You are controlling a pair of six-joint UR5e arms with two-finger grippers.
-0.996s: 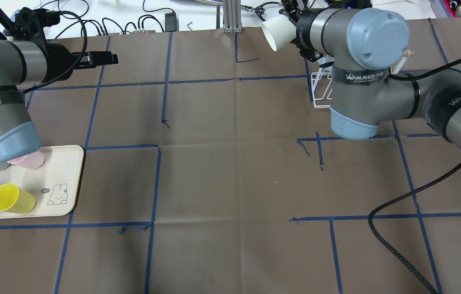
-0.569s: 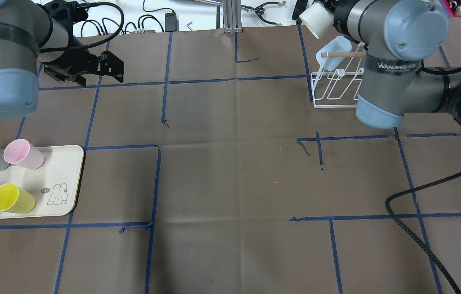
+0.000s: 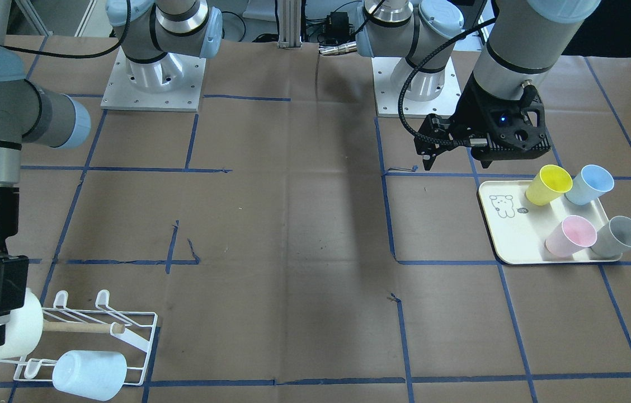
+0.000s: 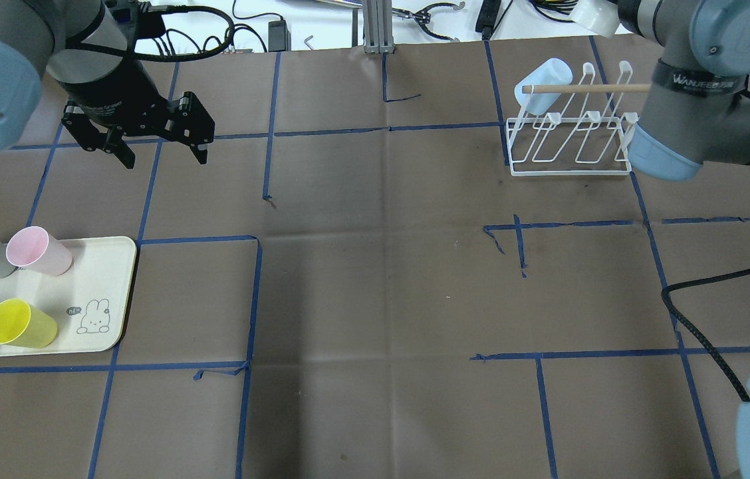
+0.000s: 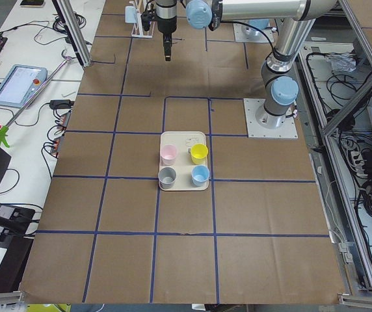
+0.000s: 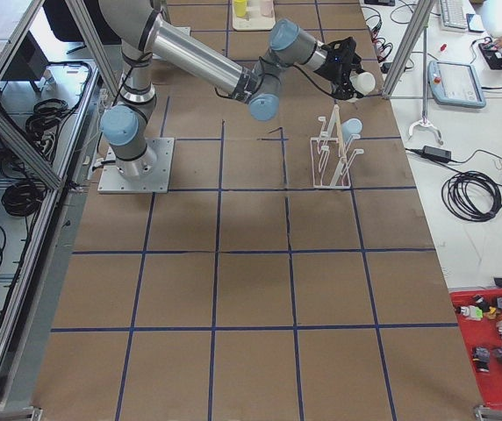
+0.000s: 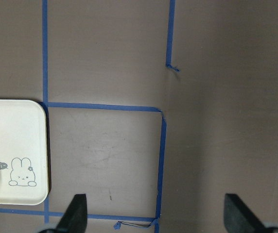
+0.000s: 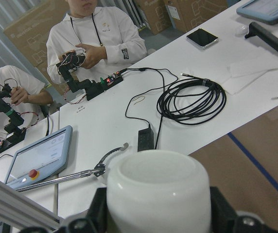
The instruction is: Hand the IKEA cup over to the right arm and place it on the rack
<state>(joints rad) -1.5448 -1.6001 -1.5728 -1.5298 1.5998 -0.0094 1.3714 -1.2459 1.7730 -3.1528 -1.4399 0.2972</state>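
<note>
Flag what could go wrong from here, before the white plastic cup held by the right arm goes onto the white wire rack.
1. The right gripper holds the white plastic cup sideways, near the white wire rack's wooden dowel handle; lowering it could knock the handle or the prongs.
2. A nudge might shift the rack and tip the pale blue cup sitting on it.

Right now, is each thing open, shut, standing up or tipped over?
left end effector: open, empty.
right end effector: shut on white cup.
white cup: held sideways.
rack: standing, holding one cup.
pale blue rack cup: tipped on the rack.
yellow cup: upright on tray.
pink cup: upright.
grey cup: upright.
blue tray cup: upright.
</note>
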